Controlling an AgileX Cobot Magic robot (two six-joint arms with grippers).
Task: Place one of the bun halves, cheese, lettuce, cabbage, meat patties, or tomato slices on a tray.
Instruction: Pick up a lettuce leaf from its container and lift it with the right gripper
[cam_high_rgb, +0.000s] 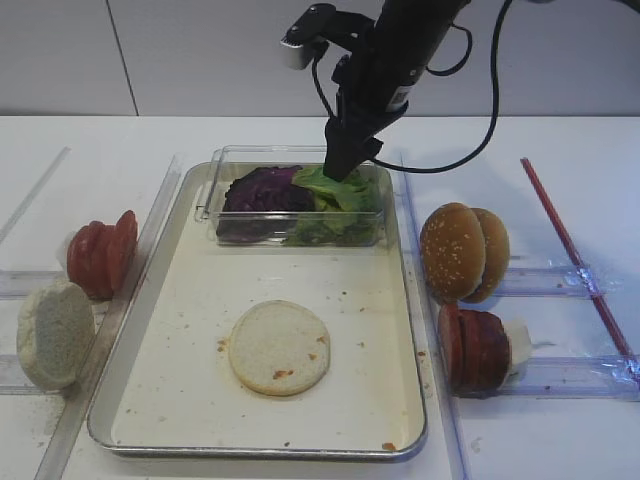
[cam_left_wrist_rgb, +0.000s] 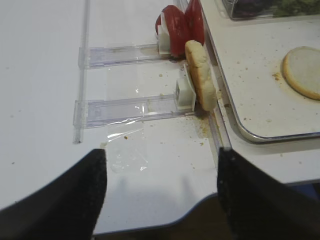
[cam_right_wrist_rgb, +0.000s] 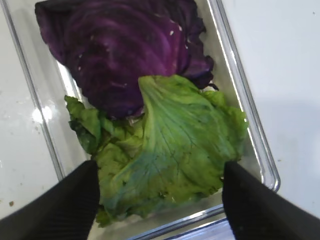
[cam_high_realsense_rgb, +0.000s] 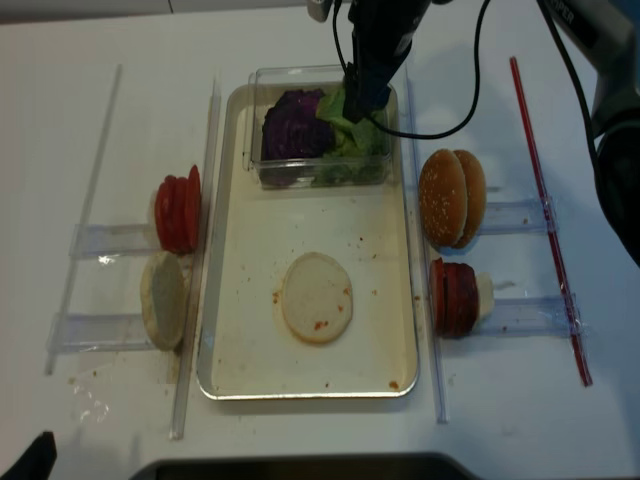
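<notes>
Lettuce between open right claw fingers

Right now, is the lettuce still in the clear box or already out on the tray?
In the box. The lettuce lies inside the clear box beside the cabbage, with the right claw open over it.

The tray is shiny metal with a matt, crumb-flecked bottom. On it, the clear plastic box looks glossy. Inside that box, the cabbage gleams smooth beside veined, ruffled lettuce.

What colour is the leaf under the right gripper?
Bright green lettuce, beside purple cabbage; clearest in the right wrist view.
</notes>
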